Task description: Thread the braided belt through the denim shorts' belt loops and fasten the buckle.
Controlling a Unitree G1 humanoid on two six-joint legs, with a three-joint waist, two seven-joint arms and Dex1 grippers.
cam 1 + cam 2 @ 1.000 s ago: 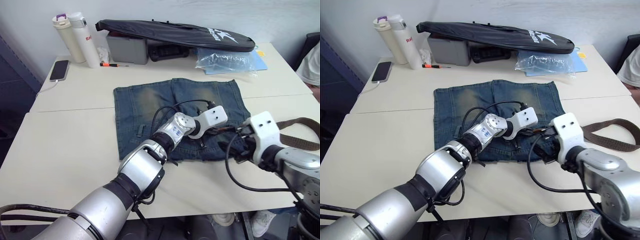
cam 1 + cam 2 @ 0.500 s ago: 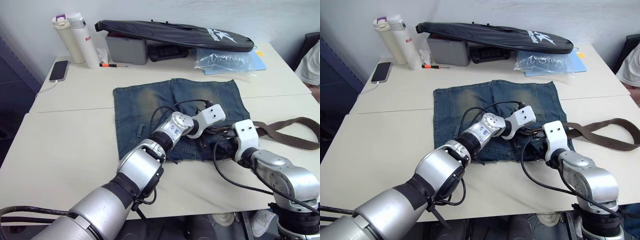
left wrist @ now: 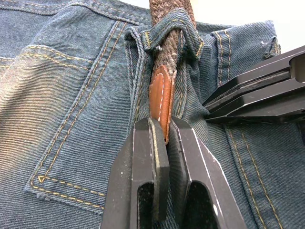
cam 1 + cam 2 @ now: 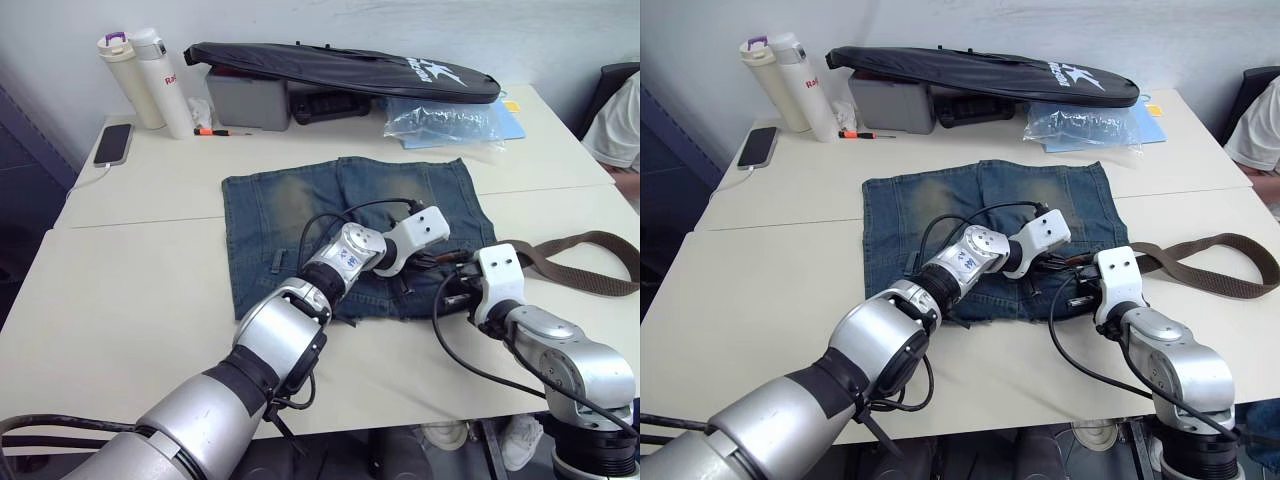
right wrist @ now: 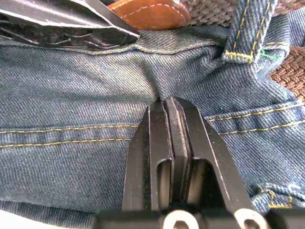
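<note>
- Surroundings: a long black zipped bag lies along the table's far edge at 12 o'clock; two flasks and a phone sit at 10 o'clock; a clear plastic bag sits at 1 o'clock.
- The denim shorts lie flat at table centre, waistband toward 6 o'clock.
- The braided belt runs along a 9-to-3 axis, trailing off toward 3 o'clock; its leather tip has passed through one belt loop.
- Left gripper: fingers clamped on the leather tip.
- Right gripper: fingers pressed together, with a fold of waistband denim at their tips, beside the left gripper.
</note>
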